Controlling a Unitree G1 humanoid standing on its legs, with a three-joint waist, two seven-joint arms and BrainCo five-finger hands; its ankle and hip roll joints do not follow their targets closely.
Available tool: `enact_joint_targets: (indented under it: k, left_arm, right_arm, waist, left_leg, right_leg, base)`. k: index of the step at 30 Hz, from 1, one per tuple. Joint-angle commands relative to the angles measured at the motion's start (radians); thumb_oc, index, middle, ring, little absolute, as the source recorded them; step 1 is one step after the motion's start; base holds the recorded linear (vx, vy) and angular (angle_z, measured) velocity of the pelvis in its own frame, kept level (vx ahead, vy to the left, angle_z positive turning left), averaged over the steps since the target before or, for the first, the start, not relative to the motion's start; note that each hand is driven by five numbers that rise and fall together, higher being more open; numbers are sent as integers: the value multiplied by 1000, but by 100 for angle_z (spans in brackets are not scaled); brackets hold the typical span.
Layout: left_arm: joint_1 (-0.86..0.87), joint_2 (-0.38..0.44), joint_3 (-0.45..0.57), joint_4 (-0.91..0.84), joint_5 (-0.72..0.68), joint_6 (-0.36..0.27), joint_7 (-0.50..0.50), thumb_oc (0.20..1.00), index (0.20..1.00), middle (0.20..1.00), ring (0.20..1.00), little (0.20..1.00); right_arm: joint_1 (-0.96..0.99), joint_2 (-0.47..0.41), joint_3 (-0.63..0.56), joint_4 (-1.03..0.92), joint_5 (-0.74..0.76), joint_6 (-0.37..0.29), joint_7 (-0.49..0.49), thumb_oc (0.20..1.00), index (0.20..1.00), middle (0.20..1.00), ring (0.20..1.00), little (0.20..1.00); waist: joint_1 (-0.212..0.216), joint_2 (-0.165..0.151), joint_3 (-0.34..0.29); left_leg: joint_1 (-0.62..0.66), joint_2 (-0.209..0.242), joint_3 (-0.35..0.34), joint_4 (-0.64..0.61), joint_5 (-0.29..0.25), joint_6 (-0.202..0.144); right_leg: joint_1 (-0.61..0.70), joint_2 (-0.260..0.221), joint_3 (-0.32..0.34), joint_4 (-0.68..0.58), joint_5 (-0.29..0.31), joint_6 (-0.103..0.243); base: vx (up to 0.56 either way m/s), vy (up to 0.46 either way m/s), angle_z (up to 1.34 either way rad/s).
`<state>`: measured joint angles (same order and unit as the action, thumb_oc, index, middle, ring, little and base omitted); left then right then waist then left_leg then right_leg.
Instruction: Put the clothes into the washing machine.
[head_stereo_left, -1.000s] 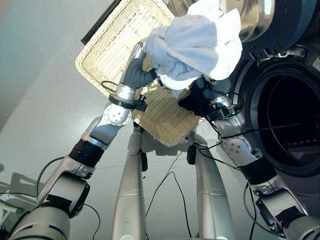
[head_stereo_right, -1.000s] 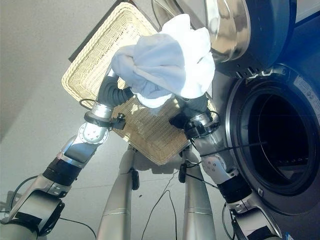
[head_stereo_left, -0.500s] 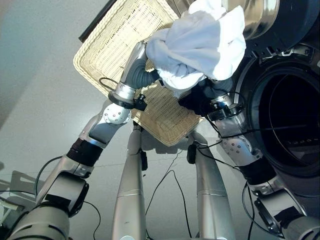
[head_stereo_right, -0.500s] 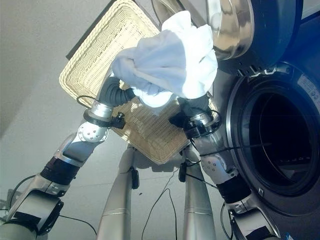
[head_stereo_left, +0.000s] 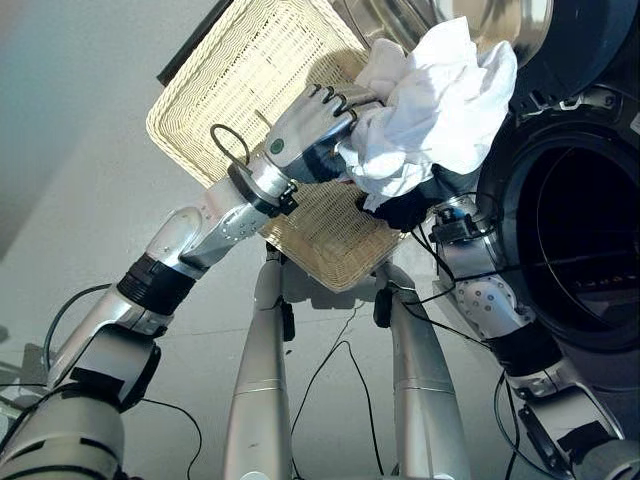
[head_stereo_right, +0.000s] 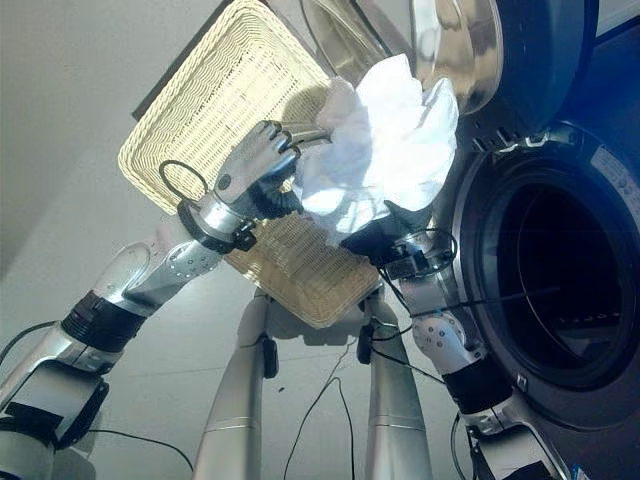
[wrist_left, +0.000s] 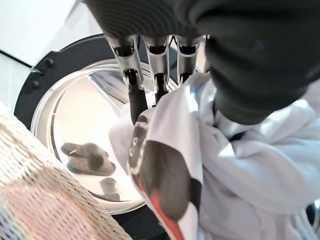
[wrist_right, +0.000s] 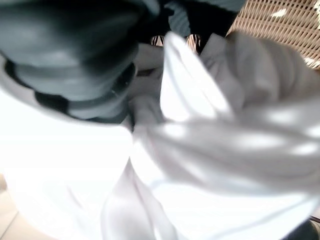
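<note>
White clothes (head_stereo_left: 440, 105) with a black-and-red print; pale woven basket (head_stereo_left: 240, 90).

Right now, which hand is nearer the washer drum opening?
Right. The right hand sits under the white clothes, beside the drum opening; the left hand is on the bundle's far side, over the wicker basket.

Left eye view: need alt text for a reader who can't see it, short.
Both robot hands hold up a bundle of white clothes beside the washing machine's dark open drum: the left hand presses its side, and the right hand is under it, fingers hidden. A wicker basket lies on the grey floor behind the arms.
</note>
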<state>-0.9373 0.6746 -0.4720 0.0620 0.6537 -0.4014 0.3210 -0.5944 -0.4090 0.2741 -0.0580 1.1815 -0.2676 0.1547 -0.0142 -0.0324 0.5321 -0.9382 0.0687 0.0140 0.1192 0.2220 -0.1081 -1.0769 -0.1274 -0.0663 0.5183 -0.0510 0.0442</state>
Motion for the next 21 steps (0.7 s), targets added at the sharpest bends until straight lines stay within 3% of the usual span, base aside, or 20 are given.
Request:
enact_joint_targets:
  k: [1,4,5,6,7,8,9,12,21]
  left_arm:
    - [-16,-8,-24,-10,65,44,-1,200,200,200,200,200]
    - [-14,-4,-23,-2,63,61,23,200,200,200,200,200]
    - [-7,-1,-19,11,32,122,74,200,200,200,200,200]
    - [1,-3,-14,18,21,152,100,313,313,313,313,313]
    - [9,-7,-7,29,13,180,144,564,564,564,564,564]
    - [12,-8,-4,32,11,187,163,661,661,661,661,661]
    - [29,-16,9,39,8,216,211,1000,1000,1000,1000,1000]
    - [41,-34,30,63,-14,251,291,1000,1000,1000,1000,1000]
    - [78,-93,88,138,-122,275,455,1000,1000,1000,1000,1000]
  right_arm:
    - [-76,15,52,-176,8,-59,109,200,200,200,200,200]
    - [-75,18,49,-170,19,-63,115,200,200,200,200,200]
    - [-71,22,50,-167,42,-69,127,200,200,200,200,200]
    - [-70,26,48,-165,43,-74,127,200,200,200,200,200]
    - [-68,33,44,-165,48,-73,127,200,200,200,200,200]
    - [-68,36,43,-164,47,-73,127,200,200,200,200,200]
    - [-68,45,40,-164,41,-78,126,200,200,200,200,200]
    - [-72,64,34,-163,24,-79,125,200,200,200,200,200]
    - [-92,101,17,-141,-2,-87,97,200,200,200,200,200]
  waist:
    - [-42,27,-12]
    - [-41,28,-12]
    - [-40,29,-12]
    - [-37,29,-12]
    - [-36,28,-12]
    - [-35,27,-12]
    - [-31,27,-12]
    - [-27,25,-12]
    - [-21,19,-12]
  left_leg:
    - [-9,-38,29,87,-94,-24]
    - [-8,-38,29,84,-93,-24]
    - [-9,-37,28,80,-91,-25]
    - [-8,-38,25,79,-91,-24]
    - [-8,-39,24,78,-90,-24]
    - [-8,-40,23,78,-90,-24]
    - [-10,-40,19,78,-90,-24]
    - [-7,-40,17,73,-90,-22]
    - [-4,-44,13,71,-90,-23]
  right_leg:
    - [87,36,-59,-278,210,120]
    - [90,36,-59,-282,210,120]
    - [89,36,-59,-284,211,120]
    - [91,35,-60,-285,212,121]
    - [92,35,-60,-287,213,120]
    - [92,35,-60,-287,213,120]
    - [92,35,-61,-286,213,120]
    - [95,34,-64,-286,211,120]
    - [97,33,-69,-289,217,120]
  base:
    - [0,0,0]
    - [0,0,0]
    - [0,0,0]
    - [0,0,0]
    - [0,0,0]
    - [0,0,0]
    - [0,0,0]
    - [-5,-31,0]
    - [0,-7,0]
